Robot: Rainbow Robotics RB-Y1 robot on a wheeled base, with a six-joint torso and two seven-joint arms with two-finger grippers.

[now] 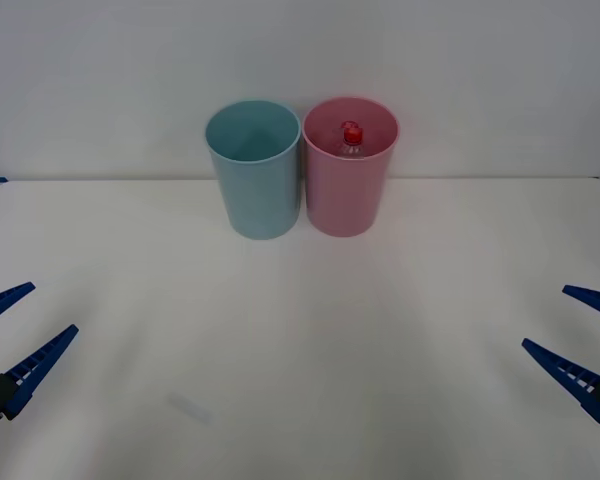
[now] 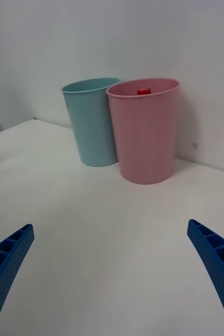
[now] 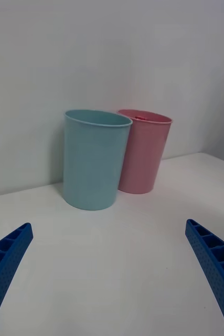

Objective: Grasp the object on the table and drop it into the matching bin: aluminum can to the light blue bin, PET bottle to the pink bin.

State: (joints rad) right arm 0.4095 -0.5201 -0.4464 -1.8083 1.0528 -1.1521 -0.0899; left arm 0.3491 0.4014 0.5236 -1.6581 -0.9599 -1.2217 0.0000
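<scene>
The PET bottle stands inside the pink bin, only its red cap and clear neck showing above the rim; the cap peeks over the rim in the right wrist view. The light blue bin stands touching the pink bin's left side, at the back middle of the white table. My left gripper is open low at the table's left edge, nothing between its blue fingers. My right gripper is open at the right edge, also holding nothing. Both are far from the bins.
A white wall rises right behind the bins. The pink bin and light blue bin stand side by side ahead of the left gripper. Wide bare tabletop lies between the grippers and the bins.
</scene>
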